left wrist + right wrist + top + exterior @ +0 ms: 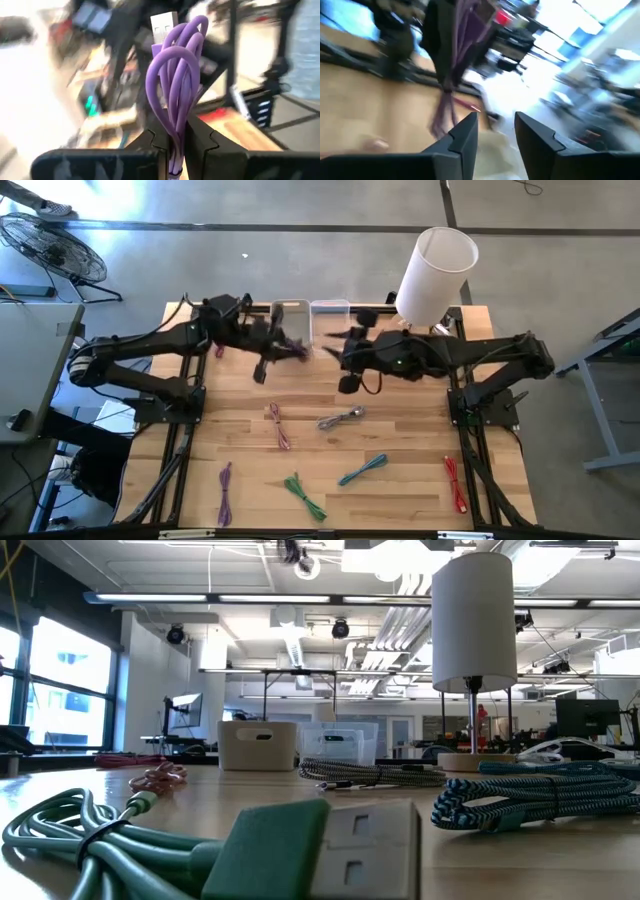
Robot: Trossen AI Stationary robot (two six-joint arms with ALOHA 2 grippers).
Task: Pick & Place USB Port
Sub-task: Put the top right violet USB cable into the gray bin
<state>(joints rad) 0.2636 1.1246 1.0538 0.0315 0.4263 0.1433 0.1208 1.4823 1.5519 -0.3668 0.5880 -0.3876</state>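
A coiled purple USB cable (175, 85) with a silver plug (164, 26) is in my left gripper (287, 348), which is shut on it above the table's far middle, near the two bins. The same purple cable (451, 75) shows in the right wrist view, hanging from the left gripper. My right gripper (336, 346) is open and faces it from the right, a short way off, touching nothing. In its wrist view, the right gripper (496, 131) holds nothing between its spread fingers. My left gripper pinches the purple cable's coil near one end (176, 145) between its two fingers. Several strands of the coil pass between the fingers (200, 137). The rest of the coil stands out beyond the fingertips, plug end farthest out. The cable is lifted clear of the table.
A beige bin (292, 317) and a clear bin (329, 314) stand at the far edge, and a white lamp (436, 272) at the far right. Loose cables lie on the near half: pink (280, 425), grey (342, 418), teal (362, 470), green (305, 496), purple (225, 492), red (455, 482).
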